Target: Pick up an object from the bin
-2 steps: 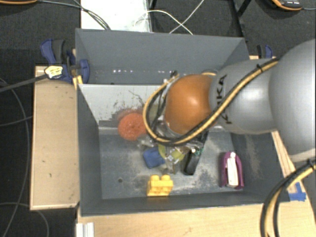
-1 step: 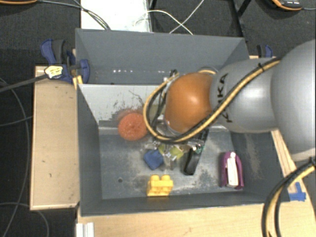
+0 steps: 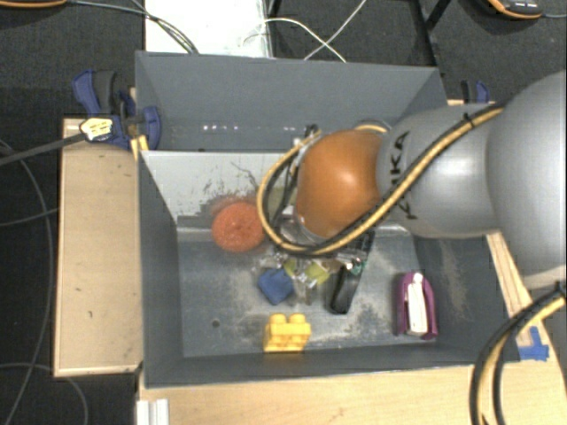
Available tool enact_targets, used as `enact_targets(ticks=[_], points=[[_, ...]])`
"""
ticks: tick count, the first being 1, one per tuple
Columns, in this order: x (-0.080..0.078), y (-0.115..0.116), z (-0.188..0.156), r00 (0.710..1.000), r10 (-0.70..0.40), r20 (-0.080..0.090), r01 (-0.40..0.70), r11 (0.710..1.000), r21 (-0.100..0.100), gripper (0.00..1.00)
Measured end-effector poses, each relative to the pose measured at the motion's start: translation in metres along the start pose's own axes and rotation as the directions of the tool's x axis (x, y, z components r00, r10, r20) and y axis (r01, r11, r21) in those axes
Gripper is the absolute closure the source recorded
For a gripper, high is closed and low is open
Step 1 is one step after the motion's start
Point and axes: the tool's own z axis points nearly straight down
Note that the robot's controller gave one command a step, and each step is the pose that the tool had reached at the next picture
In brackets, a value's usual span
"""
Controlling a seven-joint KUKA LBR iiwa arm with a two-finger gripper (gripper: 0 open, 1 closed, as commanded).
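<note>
Grey metal bin (image 3: 283,96), frame centre. Silver arm (image 3: 461,175) enters from right, its rounded orange wrist cover (image 3: 341,184) ringed by black-and-yellow cable. Gripper (image 3: 301,268) sits low beneath cover, over a small cluster mid-floor: a crumpled blue lump (image 3: 275,284) touching a pale yellowish scrap (image 3: 312,274). Whether gripper is wide, narrow or holding anything cannot be told. Black elongated object (image 3: 344,292) just right of cluster. Orange-red round ball (image 3: 237,227) upper left. Yellow plastic toy brick (image 3: 287,332) below. Purple-and-white oblong object (image 3: 415,305) lower right, well apart.
</note>
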Motion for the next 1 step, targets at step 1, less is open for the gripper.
enact_targets(ticks=[1], points=[[0.0011,0.0008,-0.0039,1.0,-0.002,-0.004,0.002,1.0,-0.002,1.0]])
